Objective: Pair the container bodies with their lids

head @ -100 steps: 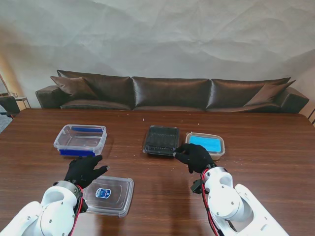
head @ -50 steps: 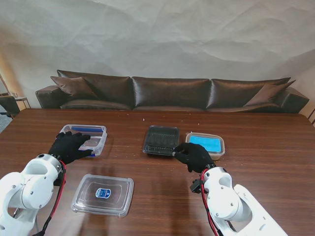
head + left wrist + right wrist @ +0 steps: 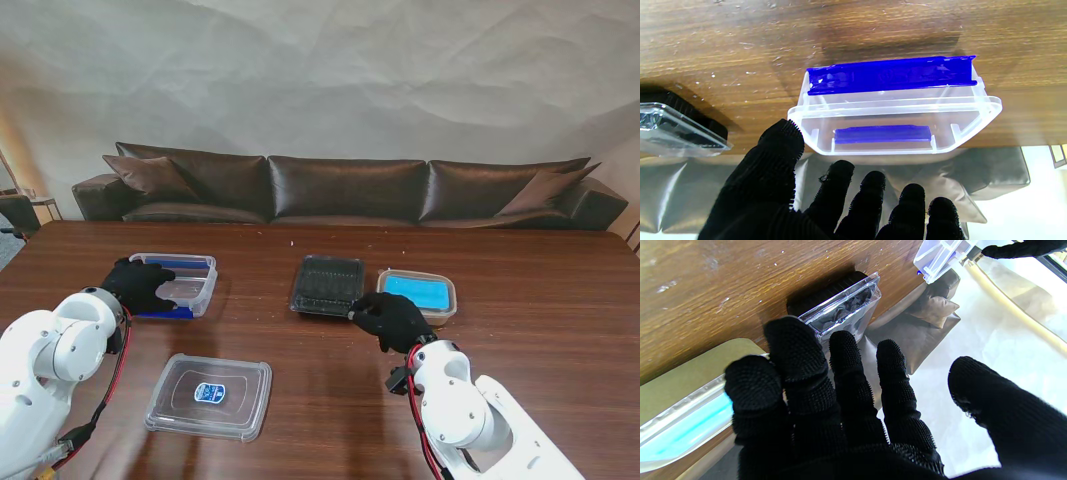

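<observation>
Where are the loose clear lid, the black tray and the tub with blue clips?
loose clear lid [image 3: 210, 396], stand view, its blue label.
black tray [image 3: 327, 284], stand view, its top's middle.
tub with blue clips [image 3: 893, 110], left wrist view, its rim.

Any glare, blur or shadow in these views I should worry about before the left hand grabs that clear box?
Left wrist view: clear box sharp, dark shadow on the table behind it. Right wrist view: near fingers soft, background washed out. Stand view: evenly lit, mild sheen on the loose lid.
</observation>
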Available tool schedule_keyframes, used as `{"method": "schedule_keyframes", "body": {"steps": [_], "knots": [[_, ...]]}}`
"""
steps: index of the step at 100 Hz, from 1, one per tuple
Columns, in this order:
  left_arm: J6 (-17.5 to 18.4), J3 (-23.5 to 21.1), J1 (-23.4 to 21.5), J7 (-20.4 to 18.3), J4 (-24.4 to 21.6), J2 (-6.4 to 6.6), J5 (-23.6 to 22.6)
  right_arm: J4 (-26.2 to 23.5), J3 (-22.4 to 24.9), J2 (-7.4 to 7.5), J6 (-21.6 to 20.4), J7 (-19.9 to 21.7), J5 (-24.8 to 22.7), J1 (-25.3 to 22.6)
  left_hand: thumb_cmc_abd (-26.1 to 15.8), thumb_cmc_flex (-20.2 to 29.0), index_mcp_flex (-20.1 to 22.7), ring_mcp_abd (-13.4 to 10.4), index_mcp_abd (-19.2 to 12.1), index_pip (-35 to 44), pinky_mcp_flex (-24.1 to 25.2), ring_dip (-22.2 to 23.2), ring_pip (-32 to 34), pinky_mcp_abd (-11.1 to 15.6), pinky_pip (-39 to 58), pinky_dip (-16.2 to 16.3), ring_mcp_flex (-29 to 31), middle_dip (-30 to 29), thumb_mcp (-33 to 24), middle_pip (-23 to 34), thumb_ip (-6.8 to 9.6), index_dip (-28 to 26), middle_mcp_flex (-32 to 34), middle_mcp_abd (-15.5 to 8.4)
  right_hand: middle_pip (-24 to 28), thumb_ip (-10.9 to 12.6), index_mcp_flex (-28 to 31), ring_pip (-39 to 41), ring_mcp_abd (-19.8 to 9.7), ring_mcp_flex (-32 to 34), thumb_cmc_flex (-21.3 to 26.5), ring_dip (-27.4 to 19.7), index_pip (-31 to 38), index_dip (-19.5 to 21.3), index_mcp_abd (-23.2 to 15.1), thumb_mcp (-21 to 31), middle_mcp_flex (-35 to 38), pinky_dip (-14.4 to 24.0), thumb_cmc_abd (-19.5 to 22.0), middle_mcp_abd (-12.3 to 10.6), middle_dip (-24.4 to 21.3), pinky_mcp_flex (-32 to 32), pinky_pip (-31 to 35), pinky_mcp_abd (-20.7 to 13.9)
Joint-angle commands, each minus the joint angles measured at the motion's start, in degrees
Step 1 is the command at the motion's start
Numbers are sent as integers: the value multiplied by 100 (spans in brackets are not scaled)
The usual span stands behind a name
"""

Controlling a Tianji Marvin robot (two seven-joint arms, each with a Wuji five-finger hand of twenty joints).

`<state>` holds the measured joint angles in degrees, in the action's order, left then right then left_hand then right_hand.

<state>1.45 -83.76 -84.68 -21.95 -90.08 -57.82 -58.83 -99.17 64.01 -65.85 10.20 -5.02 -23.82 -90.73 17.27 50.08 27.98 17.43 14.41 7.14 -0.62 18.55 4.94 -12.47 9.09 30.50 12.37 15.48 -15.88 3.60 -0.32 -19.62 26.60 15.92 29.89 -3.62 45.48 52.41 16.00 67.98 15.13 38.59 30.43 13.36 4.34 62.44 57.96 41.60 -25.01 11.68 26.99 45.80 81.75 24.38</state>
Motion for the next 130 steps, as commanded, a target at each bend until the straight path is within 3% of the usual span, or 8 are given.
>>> {"method": "schedule_keyframes", "body": {"steps": [1,25,73,102,110,117,124,130], "knots": [[18,52,110,-167,108,12,-54,-26,-15,-12,-11,84,16,-36,239,-166,-85,-80,-63,-38,45,80,15,165,-48,45,-35,59,-156,10,-262,-36,-58,-59,-70,61,36,-7,133,-93,75,-60,-27,58,-31,-57,103,63,-12,112,31,-1203,-74,132],[92,393,518,-289,613,65,-200,-40,-19,-5,18,136,52,-41,623,-458,-59,-211,-97,23,-55,271,170,331,9,82,80,318,-911,123,-389,-198,-22,-118,-71,63,29,-8,146,-96,81,-60,-30,56,-31,-58,103,71,-2,110,30,-1213,-79,139],[54,872,915,-120,1210,90,-323,-45,-14,-5,46,166,115,-44,776,-212,258,-248,-441,293,-377,578,593,376,204,207,456,559,-1276,303,-403,-477,332,-238,-60,66,23,2,138,-92,92,-58,-31,53,-15,-56,112,91,23,117,33,-1214,-75,139],[18,1241,1139,108,1605,88,-216,-52,-18,-7,80,185,153,-46,810,30,642,-196,-594,958,-610,1132,1303,330,618,582,824,1109,-1552,644,-419,-1123,810,-240,-62,67,40,6,169,-80,95,-59,-20,55,-5,-54,124,98,30,137,30,-1208,-72,150],[33,1293,1166,173,1653,89,-253,-50,-21,-7,82,187,157,-44,827,98,761,-187,-632,1414,-528,1381,1672,323,1260,806,978,1409,-1657,828,-423,-1494,1000,-253,-60,67,37,9,155,-76,95,-60,-21,54,1,-54,128,100,33,137,31,-1206,-71,155],[39,1341,1187,301,1715,81,-262,-48,-24,-7,84,187,162,-42,981,558,826,-161,-705,1985,-335,1611,2043,311,2361,790,1185,1721,-1277,1038,-624,-2317,1243,-251,-61,68,39,13,159,-66,99,-59,-19,54,0,-54,128,101,38,127,31,-1201,-68,152],[20,1396,1208,407,1768,73,-264,-46,-25,-9,83,186,172,-40,1026,1135,811,-130,-804,2839,-188,1790,2409,305,3450,416,1378,2029,-677,1262,-507,-2445,1445,-283,-61,69,43,13,171,-66,100,-59,-16,54,0,-54,131,102,42,131,31,-1201,-68,153],[9,1443,1230,411,1799,74,-256,-44,-24,-10,83,185,180,-41,1020,1357,818,-103,-836,3346,-194,1911,2666,282,3876,325,1492,2204,-580,1453,-469,-2468,1567,-297,-62,69,39,14,189,-66,104,-59,-17,53,10,-54,131,102,42,140,30,-1196,-66,159]]}}
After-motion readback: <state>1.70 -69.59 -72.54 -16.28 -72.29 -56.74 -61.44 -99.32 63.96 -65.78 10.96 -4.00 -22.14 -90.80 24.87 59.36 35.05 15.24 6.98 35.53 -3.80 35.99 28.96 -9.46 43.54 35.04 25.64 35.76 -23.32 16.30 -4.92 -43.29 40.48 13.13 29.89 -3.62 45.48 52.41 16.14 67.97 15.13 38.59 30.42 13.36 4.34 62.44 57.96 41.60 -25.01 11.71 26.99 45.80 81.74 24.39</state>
